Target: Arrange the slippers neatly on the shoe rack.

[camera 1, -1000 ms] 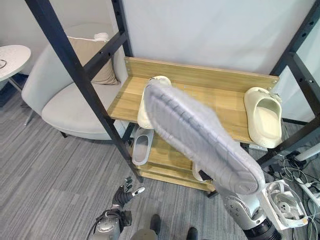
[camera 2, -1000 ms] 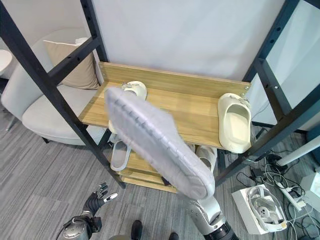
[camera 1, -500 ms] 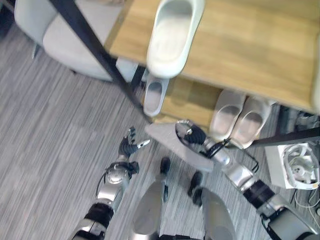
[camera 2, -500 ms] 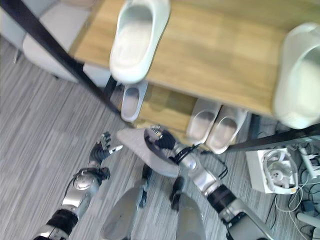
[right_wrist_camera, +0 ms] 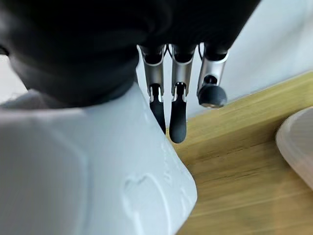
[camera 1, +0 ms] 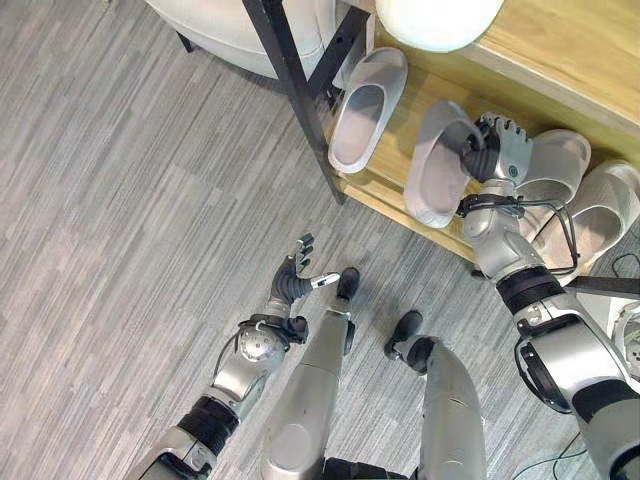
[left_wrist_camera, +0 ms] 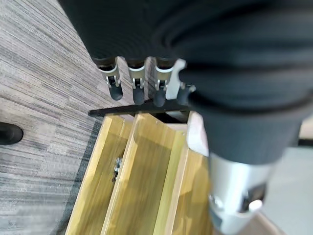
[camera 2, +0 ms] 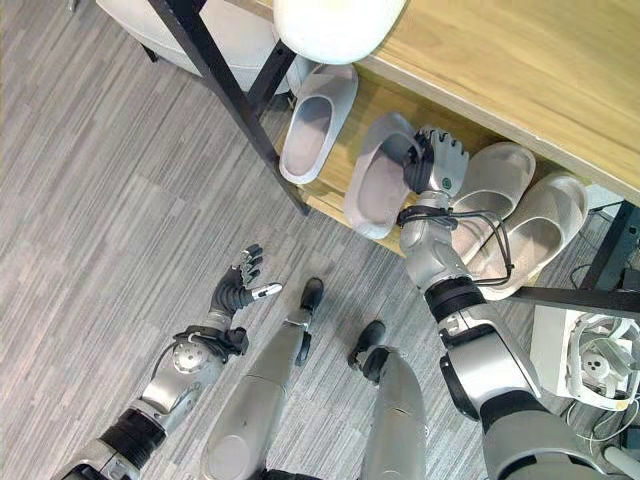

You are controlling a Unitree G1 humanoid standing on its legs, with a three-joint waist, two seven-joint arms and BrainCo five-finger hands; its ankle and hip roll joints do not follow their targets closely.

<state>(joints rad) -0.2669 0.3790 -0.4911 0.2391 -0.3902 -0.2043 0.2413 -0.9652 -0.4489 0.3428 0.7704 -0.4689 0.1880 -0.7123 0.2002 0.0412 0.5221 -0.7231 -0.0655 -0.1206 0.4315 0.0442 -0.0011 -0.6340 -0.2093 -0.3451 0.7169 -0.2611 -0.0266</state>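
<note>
My right hand (camera 1: 496, 150) is shut on a grey slipper (camera 1: 437, 165), fingers curled over its strap (right_wrist_camera: 98, 161). The slipper hangs tilted at the front edge of the wooden rack's lower shelf (camera 1: 385, 185). To its left, a matching grey slipper (camera 1: 365, 122) lies on that shelf. To its right lie two pale slippers (camera 1: 556, 165) (camera 1: 600, 212), side by side. A white slipper (camera 1: 436, 14) sticks out from the upper shelf (camera 2: 520, 60). My left hand (camera 1: 294, 282) hangs open low over the floor, holding nothing; its straight fingers (left_wrist_camera: 138, 88) point toward the rack.
A black frame post (camera 1: 293, 92) slants down in front of the rack's left end. A pale armchair (camera 1: 225, 22) stands left of it. A white box (camera 2: 598, 362) sits on the floor at the right. Grey plank flooring spreads out to the left.
The camera has tipped down toward the floor. My right hand brought the grey slipper from high in front of the camera down to the lower shelf. The left hand stayed low.
</note>
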